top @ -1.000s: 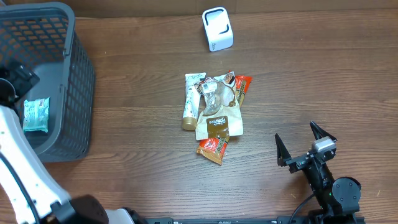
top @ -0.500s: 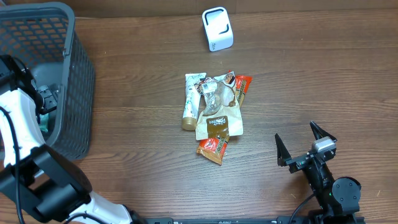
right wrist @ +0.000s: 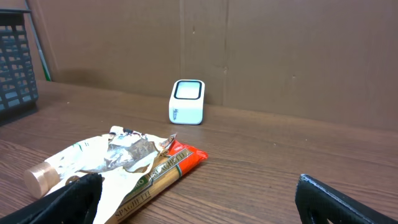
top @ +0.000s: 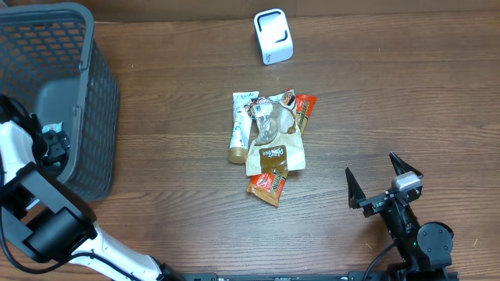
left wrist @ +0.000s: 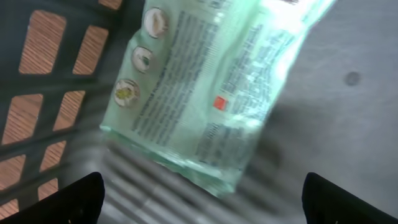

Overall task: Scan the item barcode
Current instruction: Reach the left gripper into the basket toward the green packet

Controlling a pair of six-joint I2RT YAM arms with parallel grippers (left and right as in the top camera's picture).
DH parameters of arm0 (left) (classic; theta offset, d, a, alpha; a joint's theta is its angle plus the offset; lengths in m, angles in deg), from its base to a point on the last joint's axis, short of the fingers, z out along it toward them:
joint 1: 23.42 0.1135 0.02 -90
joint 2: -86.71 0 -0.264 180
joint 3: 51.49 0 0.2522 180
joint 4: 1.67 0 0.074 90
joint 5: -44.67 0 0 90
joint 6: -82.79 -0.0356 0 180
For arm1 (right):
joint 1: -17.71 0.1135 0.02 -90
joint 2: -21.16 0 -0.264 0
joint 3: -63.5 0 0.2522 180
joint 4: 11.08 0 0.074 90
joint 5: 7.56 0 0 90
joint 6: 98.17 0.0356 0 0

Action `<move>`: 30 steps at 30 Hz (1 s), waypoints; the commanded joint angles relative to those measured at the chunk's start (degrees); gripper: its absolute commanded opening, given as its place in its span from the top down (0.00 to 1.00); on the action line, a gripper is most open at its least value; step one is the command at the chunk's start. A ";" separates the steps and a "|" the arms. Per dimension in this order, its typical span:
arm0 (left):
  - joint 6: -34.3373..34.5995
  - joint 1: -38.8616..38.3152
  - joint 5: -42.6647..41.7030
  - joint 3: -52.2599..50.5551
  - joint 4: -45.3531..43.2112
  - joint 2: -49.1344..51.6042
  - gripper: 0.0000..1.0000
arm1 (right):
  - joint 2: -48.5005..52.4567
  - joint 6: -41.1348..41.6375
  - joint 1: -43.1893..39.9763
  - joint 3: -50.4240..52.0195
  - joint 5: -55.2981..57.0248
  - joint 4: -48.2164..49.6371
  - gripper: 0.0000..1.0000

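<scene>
1. The left arm comes up the left edge of the table (top: pixel 406 94) and bends over the basket (top: pixel 94 74) wall, with the wrist pointing down inside.
2. The left gripper (top: pixel 51 145) hangs low over the basket floor. Its jaws are spread wide and aren't gripping anything. On the wrist cam the two fingertips sit way out at the bottom corners.
3. The packet (left wrist: pixel 199 93) is green and lies flat on the basket floor right under that gripper, turned diagonally with the fine-print side up. It looks clear of the fingers, but honestly it's a bit blurry.
4. The right arm is tucked down at the near right corner. The right gripper (top: pixel 370 164) points toward the middle of the table, jaws wide apart, holding nothing.
5. The pile (top: pixel 269 144) sits mid-table, all overlapping: a tube, a tan pouch and a spaghetti pack with orange-red ends. It's well apart from both grippers.
6. The scanner (top: pixel 273 36) is a small white box standing at the far edge beyond the pile.
</scene>
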 commanded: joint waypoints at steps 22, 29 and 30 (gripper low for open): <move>0.81 0.90 -4.24 1.70 0.70 5.64 0.96 | -0.42 0.22 0.37 0.59 -0.04 0.37 0.00; 2.64 0.83 -6.58 5.55 4.55 2.75 0.96 | -0.42 0.22 0.37 0.59 -0.04 0.37 0.00; 2.64 0.83 -8.24 6.05 4.81 1.99 0.96 | -0.42 0.22 0.37 0.59 -0.04 0.35 0.00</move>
